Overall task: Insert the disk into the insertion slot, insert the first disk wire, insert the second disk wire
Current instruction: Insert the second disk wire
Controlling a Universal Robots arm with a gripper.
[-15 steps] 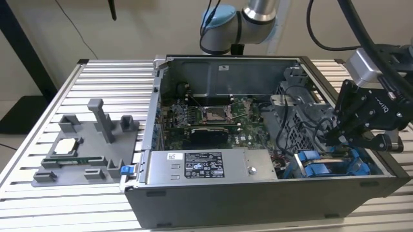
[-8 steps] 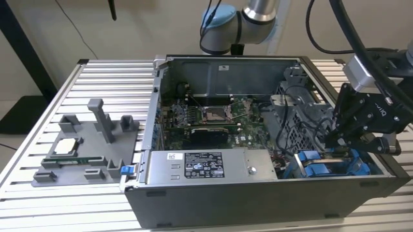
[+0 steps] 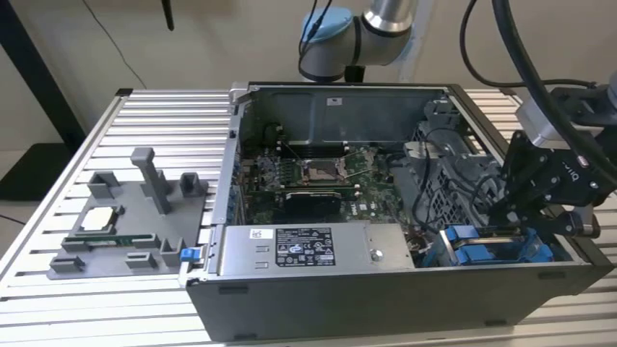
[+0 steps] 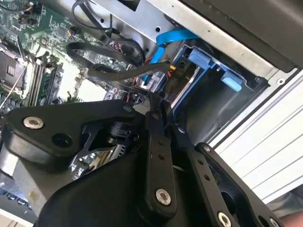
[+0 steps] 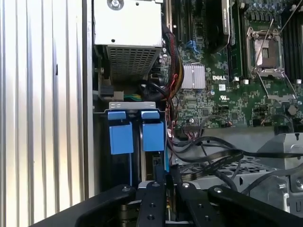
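The disk [image 3: 482, 253], in its bright blue frame, lies inside the insertion slot [image 3: 545, 251] at the case corner on the exterior view's right. Its two blue tabs [image 5: 121, 137] show in both wrist views [image 4: 202, 59]. My gripper [image 3: 501, 217] hangs just above that bay. Its black fingers [image 5: 156, 198] are pressed close together with a thin dark disk wire [image 4: 142, 71] plug at their tips [image 4: 156, 101]. A blue wire [image 4: 175, 37] curves into the bay beside it. Where the plug ends is hidden behind the fingers.
The open computer case [image 3: 386, 303] sits on a slatted metal table [image 3: 58, 289]. Inside are the motherboard [image 3: 371, 191], its CPU socket [image 3: 318, 170], the grey power-supply box [image 3: 308, 246] and loose black cables [image 5: 213, 156]. A grey parts fixture [image 3: 126, 231] stands on the exterior view's left.
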